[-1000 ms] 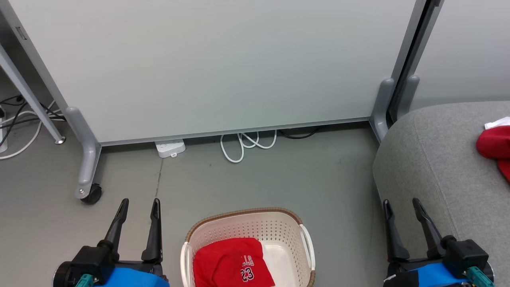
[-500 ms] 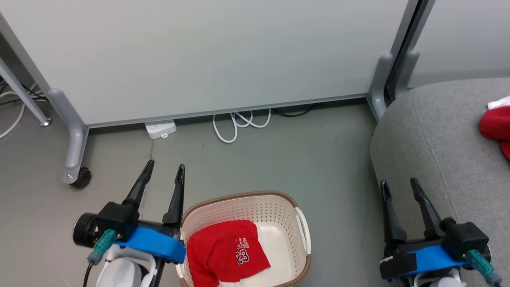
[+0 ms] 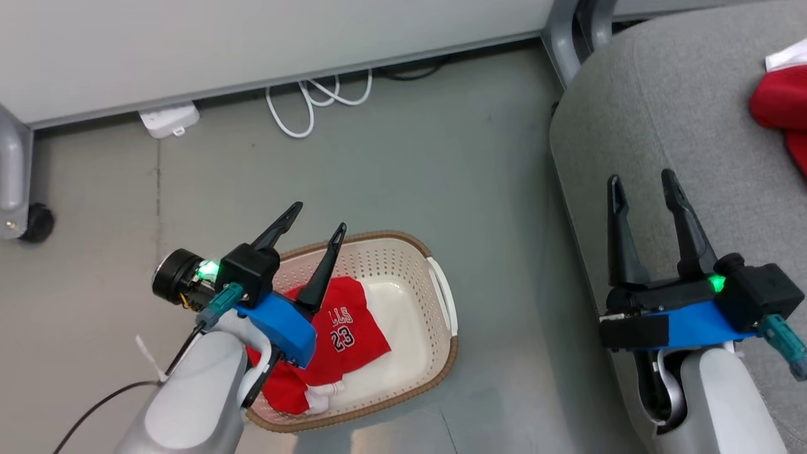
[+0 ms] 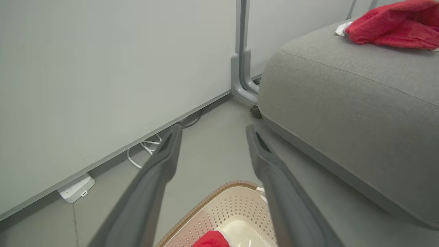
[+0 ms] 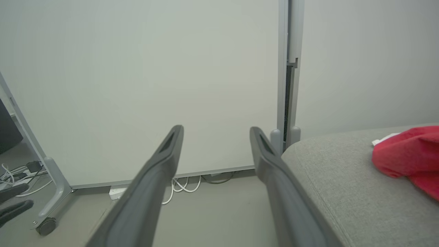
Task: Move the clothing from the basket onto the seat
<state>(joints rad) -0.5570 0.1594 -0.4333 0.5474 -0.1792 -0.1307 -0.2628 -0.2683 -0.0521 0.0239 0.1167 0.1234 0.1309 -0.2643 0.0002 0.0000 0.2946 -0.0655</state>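
Note:
A cream perforated basket (image 3: 435, 296) with a brown rim stands on the floor, and in it lies a red garment (image 3: 343, 331) printed with a white 23. My left gripper (image 3: 318, 215) hovers open above the basket's left rim with nothing between its fingers. In the left wrist view the basket (image 4: 236, 209) sits below the open left gripper (image 4: 212, 128), with a corner of red cloth (image 4: 211, 239) at the bottom edge. On the grey seat (image 3: 630, 101) at the right lies another red garment (image 3: 778, 104). My right gripper (image 3: 640, 178) stands open above the seat's near edge.
A pale panel (image 3: 252, 38) on grey wheeled legs (image 3: 16, 176) runs along the back. A white power strip (image 3: 169, 118) and looped white cable (image 3: 315, 101) lie on the floor under it. Bare grey floor (image 3: 498, 221) separates basket and seat.
The head camera has tilted down, shifting the whole scene up. My left gripper has come down and moved right, from above the floor beside the basket to above its left rim. Both grippers stay open.

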